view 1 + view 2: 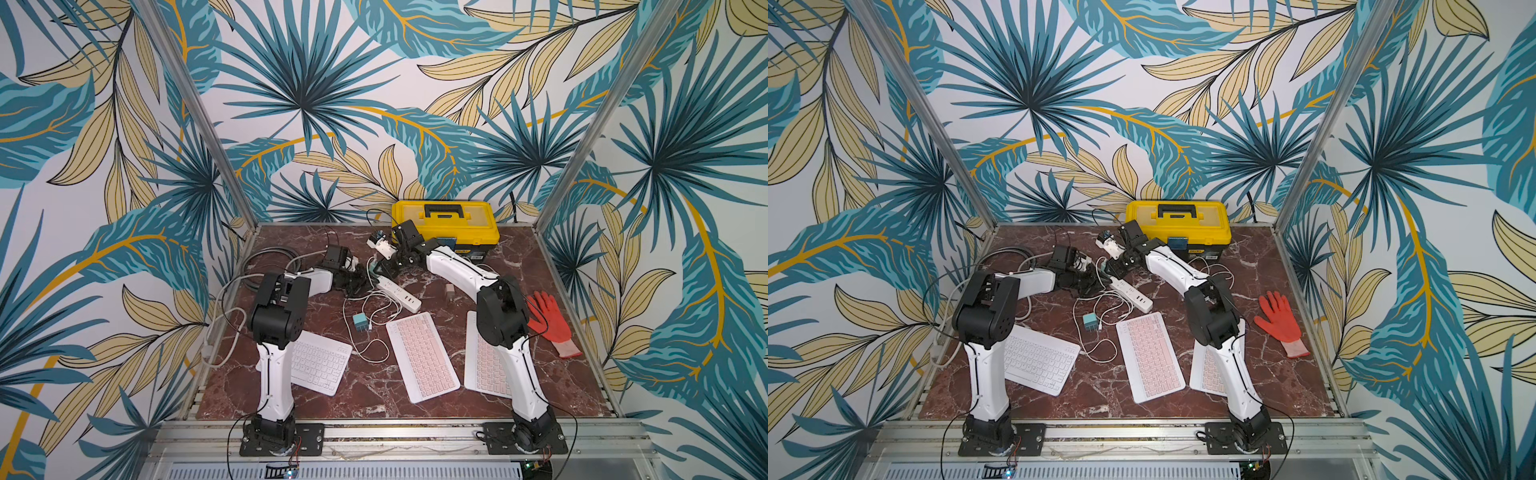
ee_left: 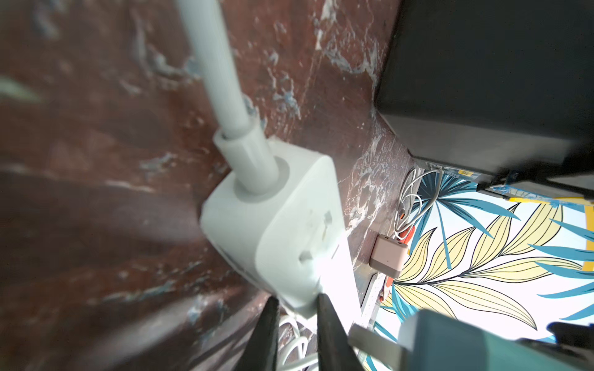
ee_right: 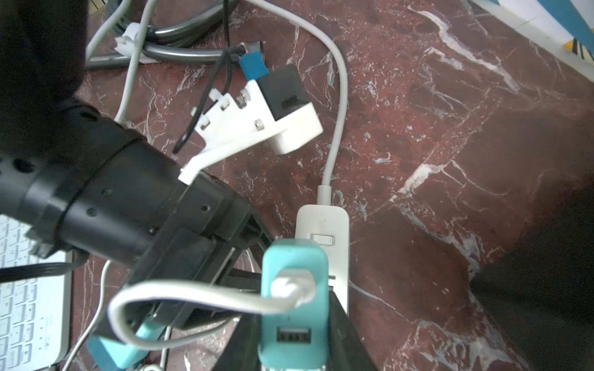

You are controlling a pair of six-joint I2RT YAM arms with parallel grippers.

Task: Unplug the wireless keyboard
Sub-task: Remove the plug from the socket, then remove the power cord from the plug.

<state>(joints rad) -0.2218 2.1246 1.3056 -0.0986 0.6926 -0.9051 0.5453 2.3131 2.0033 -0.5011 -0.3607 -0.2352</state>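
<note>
- A red-brown marble table [image 1: 365, 390] stands inside walls of leaf-patterned wallpaper.
- Both my arms stretch to the power strip [image 1: 401, 295] at the table's middle, toward the far edge.
- My left gripper [image 2: 297, 334] is clenched at the strip's cord end; I cannot tell whether it touches the strip.
- My right gripper [image 3: 294, 337] grasps a teal charger [image 3: 294, 289] over the strip, with a white cable [image 3: 193, 295] plugged into it.
- Toward the near edge lie a white keyboard [image 1: 320, 365], a pink keyboard [image 1: 422, 357] and a third keyboard [image 1: 478, 365] half hidden under my right arm.
- I cannot make out which keyboard the cable reaches.

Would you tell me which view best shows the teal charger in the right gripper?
The right wrist view: the teal charger sits close, its white cable and spare USB port clear. The left wrist view shows a blurred corner; both top views, a speck.
</note>
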